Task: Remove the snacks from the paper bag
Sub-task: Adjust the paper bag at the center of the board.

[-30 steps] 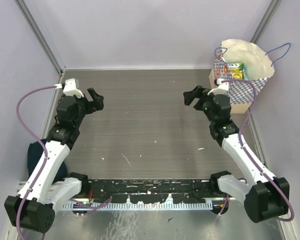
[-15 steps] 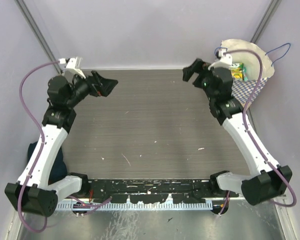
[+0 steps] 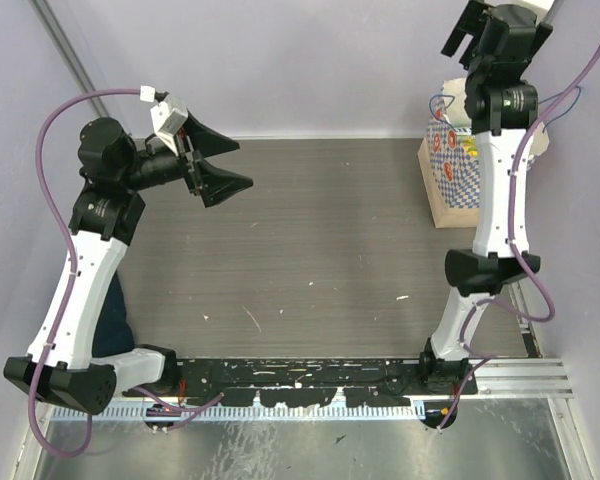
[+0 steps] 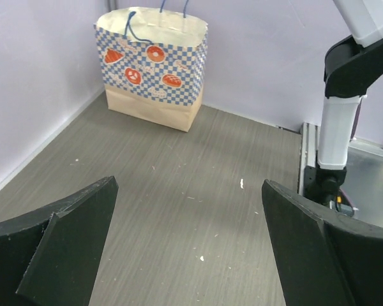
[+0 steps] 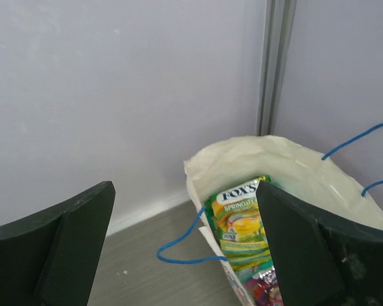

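The paper bag (image 3: 448,172) stands upright in the far right corner, blue-and-white checkered with a tan base; my right arm covers part of it from above. In the left wrist view the paper bag (image 4: 154,67) is far off across the table. My right gripper (image 3: 467,35) hangs high above the bag's mouth, open and empty. In its view the right gripper (image 5: 184,186) looks down into the cream inside (image 5: 287,162), where the snacks stand on edge: a green packet (image 5: 239,223) and a purple one (image 5: 268,290). My left gripper (image 3: 220,162), also (image 4: 188,185), is open, empty, raised at the far left.
A dark blue cloth (image 3: 115,320) lies by the left wall beside my left arm. Blue cord handles (image 5: 185,248) hang over the bag's rim. Grey walls and an aluminium post (image 5: 274,64) close in behind the bag. My right arm's base (image 4: 335,146) stands on the rail.
Both arms have risen from low over the table. The right gripper climbed to high above the bag's mouth. The left gripper lifted and turned to face right.
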`<control>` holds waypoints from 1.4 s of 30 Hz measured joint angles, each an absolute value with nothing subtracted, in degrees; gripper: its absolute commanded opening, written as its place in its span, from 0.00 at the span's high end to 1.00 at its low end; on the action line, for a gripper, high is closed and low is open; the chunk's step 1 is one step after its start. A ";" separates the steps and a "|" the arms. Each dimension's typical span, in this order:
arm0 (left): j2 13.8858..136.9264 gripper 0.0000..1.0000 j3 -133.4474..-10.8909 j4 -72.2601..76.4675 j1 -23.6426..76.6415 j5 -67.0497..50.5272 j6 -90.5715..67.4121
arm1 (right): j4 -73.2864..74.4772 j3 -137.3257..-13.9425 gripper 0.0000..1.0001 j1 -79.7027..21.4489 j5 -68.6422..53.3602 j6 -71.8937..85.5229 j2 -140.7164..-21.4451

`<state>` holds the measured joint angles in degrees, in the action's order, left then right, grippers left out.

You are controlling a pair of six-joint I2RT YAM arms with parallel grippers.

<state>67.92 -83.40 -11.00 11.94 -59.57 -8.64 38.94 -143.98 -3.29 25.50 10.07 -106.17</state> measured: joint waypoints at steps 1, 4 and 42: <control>68.47 0.02 -83.88 -11.00 11.94 -59.05 -8.54 | 41.01 -148.00 0.01 -1.43 24.05 9.39 -109.40; 70.37 0.02 -84.71 -10.90 11.94 -56.14 -8.71 | 44.27 -148.99 0.01 3.01 17.45 9.21 -113.51; 79.79 0.02 -80.25 -7.07 11.94 -36.14 -12.38 | 45.34 -140.42 1.00 -3.55 10.15 2.42 -129.49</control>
